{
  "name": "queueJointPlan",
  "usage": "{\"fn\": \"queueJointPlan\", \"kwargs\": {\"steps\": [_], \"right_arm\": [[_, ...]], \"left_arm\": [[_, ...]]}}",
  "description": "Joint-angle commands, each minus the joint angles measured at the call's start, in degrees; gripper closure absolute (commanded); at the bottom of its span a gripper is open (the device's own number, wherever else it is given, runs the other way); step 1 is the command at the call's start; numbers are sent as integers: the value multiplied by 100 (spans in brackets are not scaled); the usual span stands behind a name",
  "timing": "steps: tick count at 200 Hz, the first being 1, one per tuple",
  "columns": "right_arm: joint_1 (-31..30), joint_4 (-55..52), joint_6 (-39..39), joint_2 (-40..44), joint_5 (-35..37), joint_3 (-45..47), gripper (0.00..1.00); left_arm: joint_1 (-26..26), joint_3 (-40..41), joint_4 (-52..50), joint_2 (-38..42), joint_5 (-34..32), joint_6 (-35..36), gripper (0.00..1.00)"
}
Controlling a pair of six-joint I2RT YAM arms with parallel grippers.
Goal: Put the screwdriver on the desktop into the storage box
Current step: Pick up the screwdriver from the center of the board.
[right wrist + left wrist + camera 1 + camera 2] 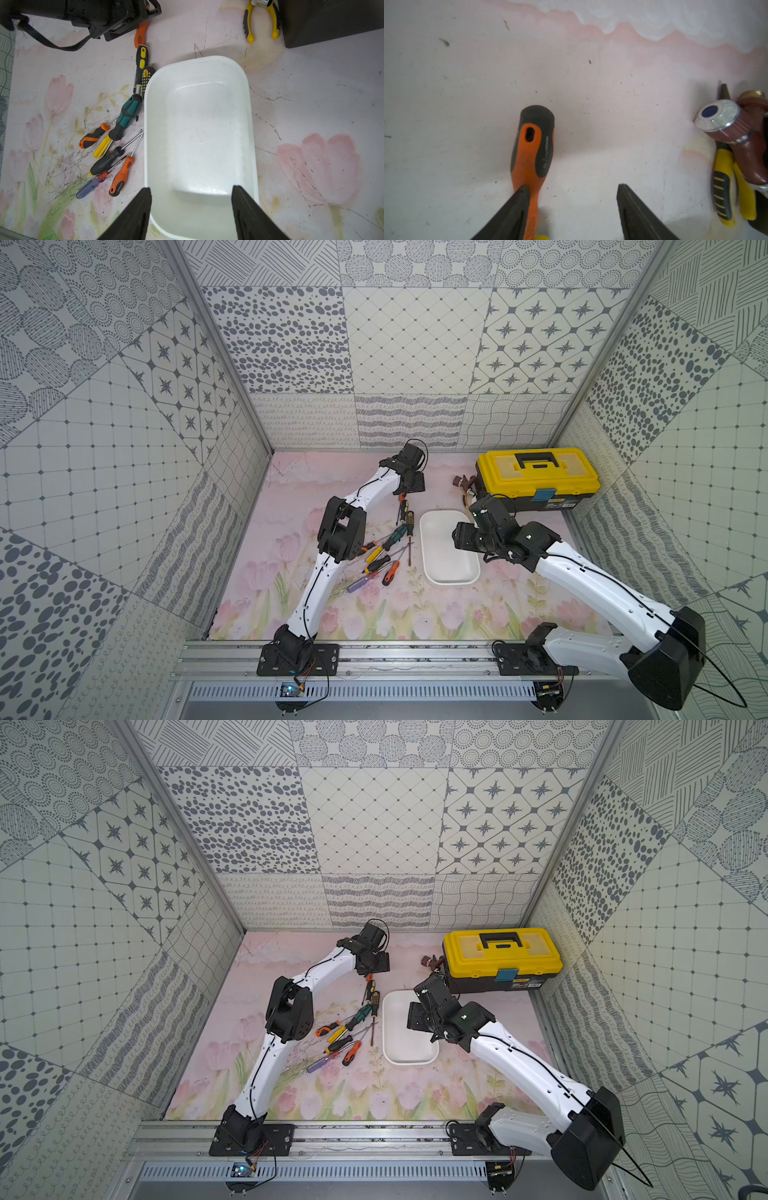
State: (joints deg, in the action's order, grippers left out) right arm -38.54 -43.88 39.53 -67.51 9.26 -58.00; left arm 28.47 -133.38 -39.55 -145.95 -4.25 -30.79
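An orange-and-black screwdriver [532, 149] lies on the pink tulip desktop [415, 614] near the back, also seen in the right wrist view [141, 31]. My left gripper [573, 186] hangs low over it, open. Its handle runs under one fingertip [523, 193], and the gap between the jaws shows bare desktop. In both top views the left gripper [411, 485] [376, 965] sits behind the heap of several screwdrivers [386, 551] [116, 135]. The white storage box [451, 583] [197, 124] is empty. My right gripper [191, 188] [459, 538] hovers open above it, holding nothing.
A yellow-lidded black toolbox [536, 472] stands at the back right. Yellow-handled pliers [261, 20] [724, 187] and a maroon nozzle [726, 122] lie beside it. The screwdriver heap lies just left of the storage box. Patterned walls close in three sides.
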Motion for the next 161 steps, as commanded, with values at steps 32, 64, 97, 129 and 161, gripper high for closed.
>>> {"fn": "queueJointPlan", "kwargs": {"steps": [32,64,97,129,161], "right_arm": [[-16,274,-76,92,-99,106,36],[-21,400,-82,209,-99,238,37],[-20,459,-88,202,-103,321,38],[-17,459,-108,289,-123,343,39],[-16,463,-97,445,-122,390,45]], "left_arm": [[-120,-931,-897,-744,-687,275,32],[-127,-945,-1077,-796,-999,384,32],[-131,-559,-780,-567,-937,433,31],[-165,-522,-764,-589,-962,470,34],[-292,-516,-972,-714,-1024,351,62]]}}
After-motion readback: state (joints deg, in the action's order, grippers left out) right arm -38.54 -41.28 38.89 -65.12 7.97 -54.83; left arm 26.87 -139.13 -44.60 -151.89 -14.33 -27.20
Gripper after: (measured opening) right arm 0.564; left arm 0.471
